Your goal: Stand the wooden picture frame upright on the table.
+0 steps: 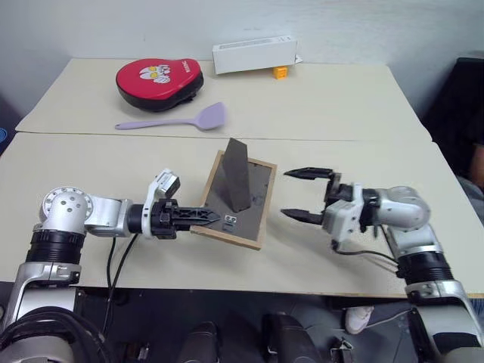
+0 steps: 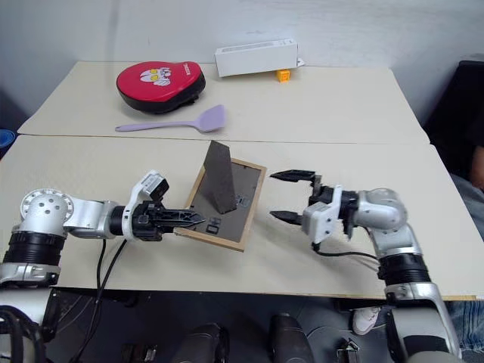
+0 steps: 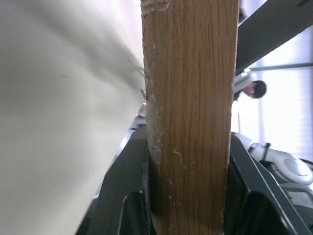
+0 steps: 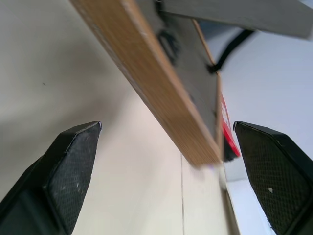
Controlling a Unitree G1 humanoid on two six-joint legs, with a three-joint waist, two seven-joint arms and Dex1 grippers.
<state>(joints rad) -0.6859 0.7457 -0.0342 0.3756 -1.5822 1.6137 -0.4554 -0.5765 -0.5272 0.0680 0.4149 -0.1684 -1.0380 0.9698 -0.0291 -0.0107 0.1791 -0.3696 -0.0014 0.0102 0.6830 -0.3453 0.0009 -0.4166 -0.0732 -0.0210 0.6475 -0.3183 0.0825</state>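
The wooden picture frame (image 1: 240,198) is held face-down and tilted above the table (image 1: 333,113), one edge clamped between the left gripper (image 1: 203,218) fingers, its easel leg (image 1: 237,174) raised. The right gripper (image 1: 303,194), fingers spread wide, stands just beside the opposite edge. The frame is judged light and rigid, best gripped by its wooden rim.

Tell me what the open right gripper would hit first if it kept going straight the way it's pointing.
Probably the near edge of the light-wood picture frame, which lies between the right gripper's spread fingers' line; depth is unclear.
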